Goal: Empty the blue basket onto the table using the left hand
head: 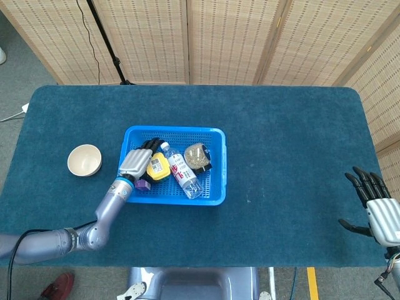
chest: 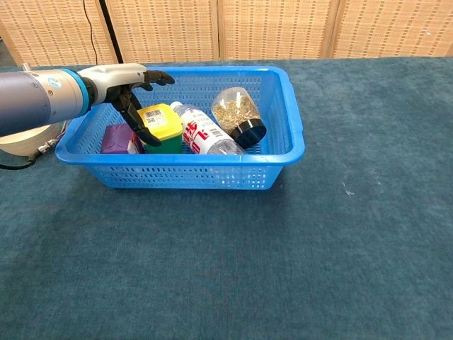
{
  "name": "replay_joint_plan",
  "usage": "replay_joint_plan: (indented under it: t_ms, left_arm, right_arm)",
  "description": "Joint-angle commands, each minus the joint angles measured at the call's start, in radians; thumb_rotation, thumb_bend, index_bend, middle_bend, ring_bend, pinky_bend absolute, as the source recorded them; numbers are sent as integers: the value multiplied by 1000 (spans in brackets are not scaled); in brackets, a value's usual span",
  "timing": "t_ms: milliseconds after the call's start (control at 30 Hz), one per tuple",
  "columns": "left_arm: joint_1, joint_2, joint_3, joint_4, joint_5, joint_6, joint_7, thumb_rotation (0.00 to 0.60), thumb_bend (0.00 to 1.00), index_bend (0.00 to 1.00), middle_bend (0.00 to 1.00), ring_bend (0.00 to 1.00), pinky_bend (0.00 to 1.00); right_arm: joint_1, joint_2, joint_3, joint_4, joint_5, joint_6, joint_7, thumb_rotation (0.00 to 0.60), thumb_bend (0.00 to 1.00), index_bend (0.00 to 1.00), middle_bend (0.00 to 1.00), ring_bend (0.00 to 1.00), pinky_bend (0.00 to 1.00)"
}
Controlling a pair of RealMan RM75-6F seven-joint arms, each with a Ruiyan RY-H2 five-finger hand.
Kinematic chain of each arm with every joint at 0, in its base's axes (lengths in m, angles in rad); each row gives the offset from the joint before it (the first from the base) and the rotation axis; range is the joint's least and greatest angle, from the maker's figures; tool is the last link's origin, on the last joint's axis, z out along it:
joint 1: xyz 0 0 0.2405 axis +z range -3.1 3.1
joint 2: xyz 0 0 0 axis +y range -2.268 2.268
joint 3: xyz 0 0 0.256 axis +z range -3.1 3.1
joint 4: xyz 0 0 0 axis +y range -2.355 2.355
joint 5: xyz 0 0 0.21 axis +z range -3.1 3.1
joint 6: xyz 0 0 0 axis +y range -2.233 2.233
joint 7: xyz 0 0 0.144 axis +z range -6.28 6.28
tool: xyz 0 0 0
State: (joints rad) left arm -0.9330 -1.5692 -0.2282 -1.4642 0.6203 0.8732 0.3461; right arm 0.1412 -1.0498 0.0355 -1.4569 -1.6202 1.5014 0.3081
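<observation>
Reaching into the blue basket (head: 212,167) at mid-table, my left hand (head: 135,162) hovers with fingers spread beside the yellow box (chest: 160,122), gripping nothing. My right hand (head: 379,213) hovers open at the table's (head: 294,150) right edge.

Left hand (chest: 127,81): silver shell, black fingers, blue wrist ring, grey metallic arm, black cable. Right hand (head: 378,209): same silver/black build.
</observation>
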Motion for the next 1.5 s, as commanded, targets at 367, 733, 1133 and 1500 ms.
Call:
replay_joint_plan:
  t_ms: [367,733,1133,1500]
  left_arm:
    - [1,-75,-2,58,37,74,9,600,386,610,426,477,655]
    - [92,108,-65,-157,262,217,-122,600,386,611,426,476,655]
    - [271,389,12,-226,420,206,-319,600,382,609,426,473,655]
    - [310,372,27,38,406,79,-518,600,383,610,426,472,655]
  right_arm:
    - [5,2,-4,2,0,-12,15,600,0,33,0,0,0]
    - [3,6,-9,-5,-11,-2,19,600,0,32,0,0,0]
    - [-1,10,-17,-18,-31,12,12,600,0,32,0,0,0]
    - [-4,6,-31,-33,-57,19,-18,600,0,32,0,0,0]
